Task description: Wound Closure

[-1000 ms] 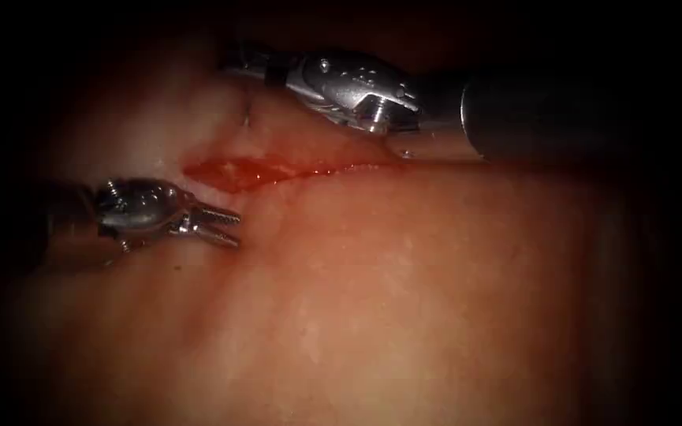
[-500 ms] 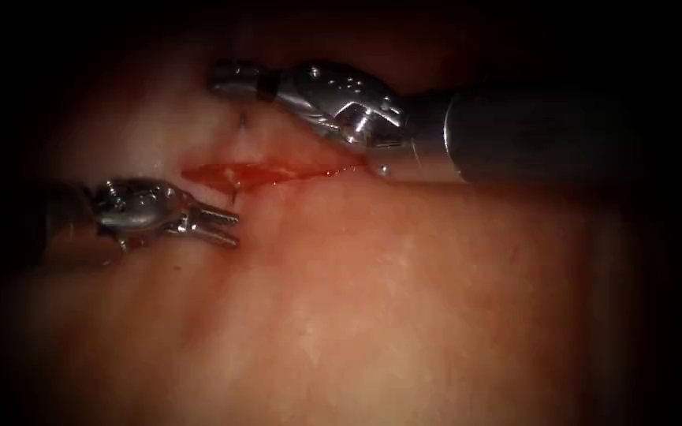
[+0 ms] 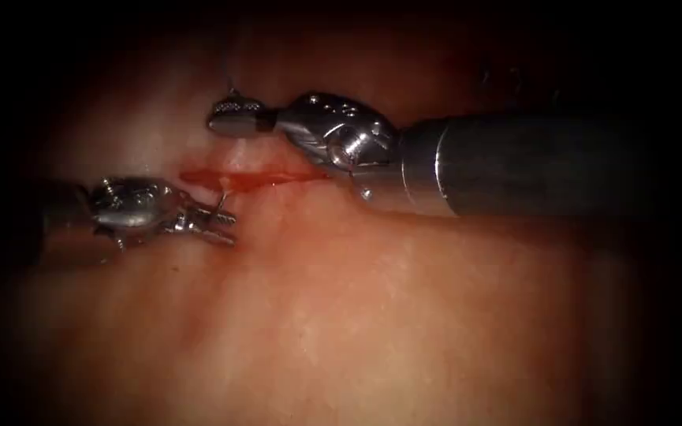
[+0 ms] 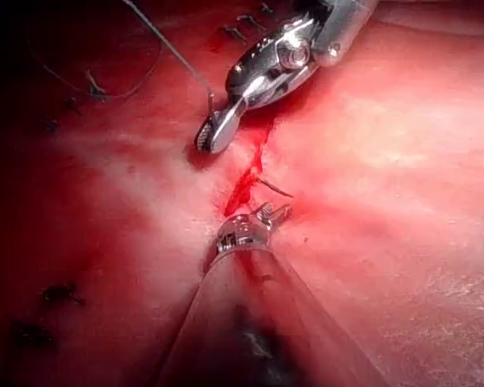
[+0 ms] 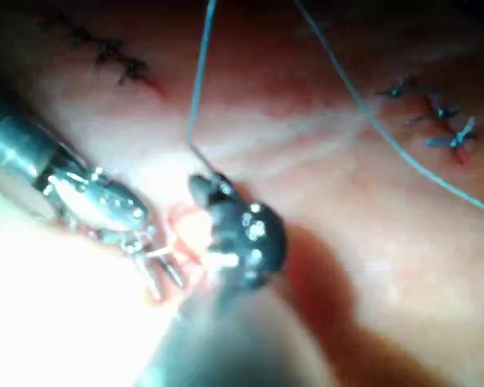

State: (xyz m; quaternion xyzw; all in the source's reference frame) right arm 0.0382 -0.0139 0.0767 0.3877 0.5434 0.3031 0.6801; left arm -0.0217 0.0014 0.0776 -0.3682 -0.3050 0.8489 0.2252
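The right end effector (image 3: 230,118) is sitting just beyond the cut (image 3: 250,177) in the tissue (image 3: 372,315), clenched on the needle near its thread (image 4: 165,44) end. The left end effector (image 3: 218,225) is resting released by the cut's left end, beside the needle (image 4: 273,187), which is protruding partly buried from the tissue.

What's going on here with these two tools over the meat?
It is bench suturing practice on the tissue. The right arm's tool has its jaws shut on the needle near its thread end, just above the cut. The needle is in the tissue, and its tip pokes out at the left end of the cut. The left arm's tool waits beside that tip, jaws open, holding nothing. The thread trails away from the needle.
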